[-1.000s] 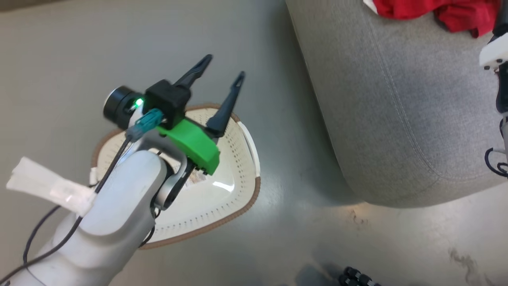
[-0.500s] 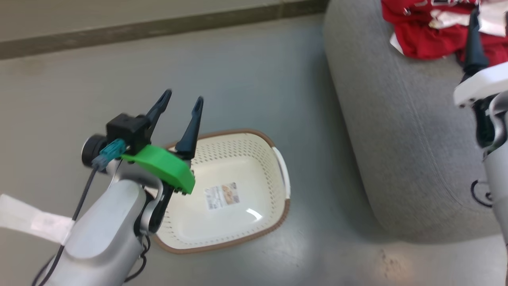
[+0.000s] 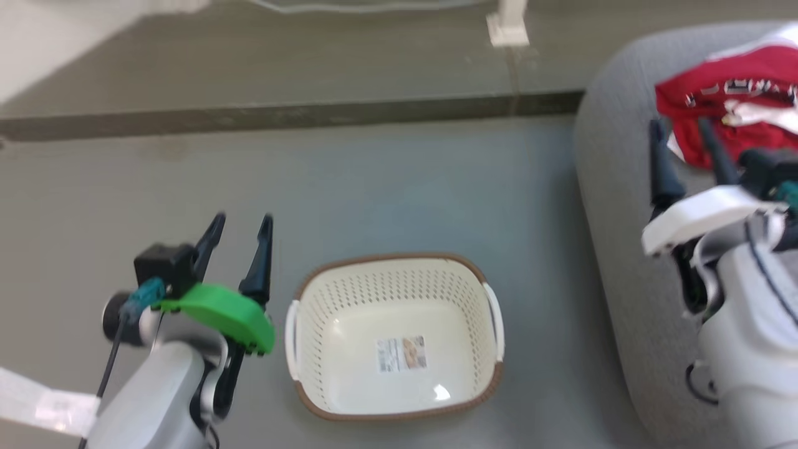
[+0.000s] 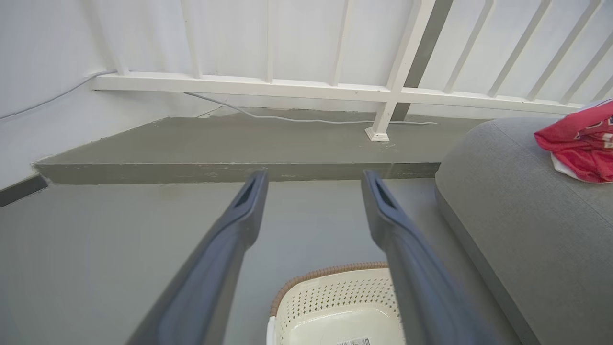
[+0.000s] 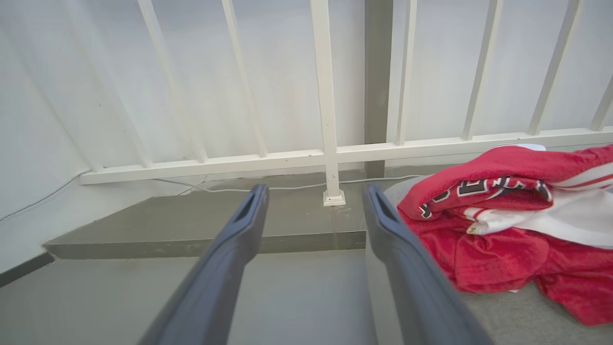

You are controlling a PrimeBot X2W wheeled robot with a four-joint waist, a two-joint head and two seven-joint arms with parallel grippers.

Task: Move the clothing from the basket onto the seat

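Note:
The cream perforated basket (image 3: 399,337) stands on the floor, holding nothing but the sticker label on its bottom; its far rim is in the left wrist view (image 4: 330,287). The red clothing (image 3: 729,112) lies piled on the grey seat (image 3: 617,206), its dark white-edged lettering in the right wrist view (image 5: 498,225). My left gripper (image 3: 242,226) hangs open above the floor, left of the basket. My right gripper (image 3: 679,134) is open over the seat's edge, just left of the clothing, nothing between its fingers.
A raised concrete step (image 3: 280,112) runs behind the basket, with a white railing post (image 3: 508,25) on it and a cable (image 4: 311,119) along the wall. The seat's rounded corner (image 4: 503,201) is right of the basket. Grey floor (image 3: 386,187) surrounds the basket.
The head camera has tilted up, so the whole picture shifted down. My left arm has drawn back from over the basket to its left. My right gripper has come away from the clothing.

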